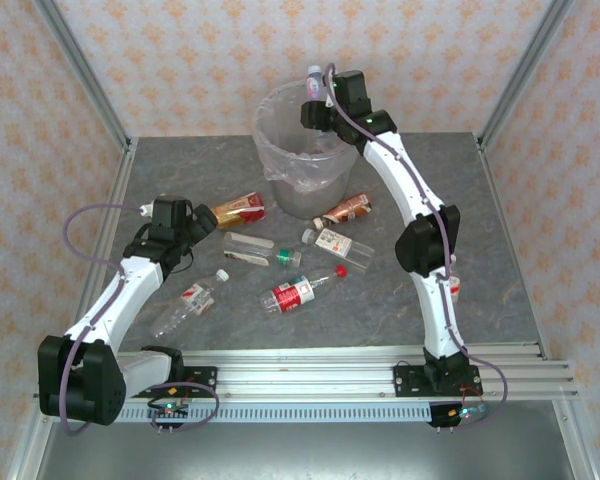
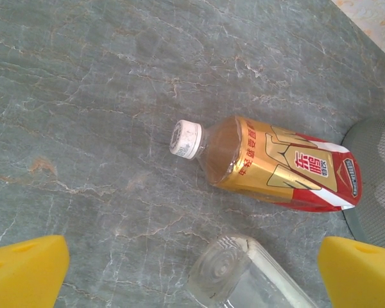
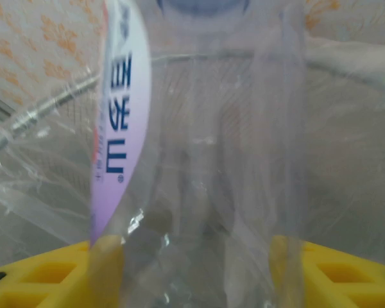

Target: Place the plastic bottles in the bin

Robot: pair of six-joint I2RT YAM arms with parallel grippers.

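The table (image 2: 83, 96) is a grey stone-look slab with pale veins, smooth and mostly matt. The gold-labelled bottle (image 2: 282, 167) is clear plastic under a glossy, foil-like wrap of gold and red, with a white ribbed plastic cap (image 2: 186, 139). The clear bottle (image 2: 231, 276) is labelled see-through plastic with moulded rings on its base. The left gripper (image 2: 192, 273) has pads (image 2: 25, 269) of matt yellow plastic. The bin (image 1: 310, 190) is fine grey metal mesh lined with crinkled clear film. The lilac-labelled bottle (image 3: 205, 160), blurred at close range, seems to be thin clear plastic with a smooth printed label. The rails (image 1: 360, 365) are bare, brushed-looking metal.
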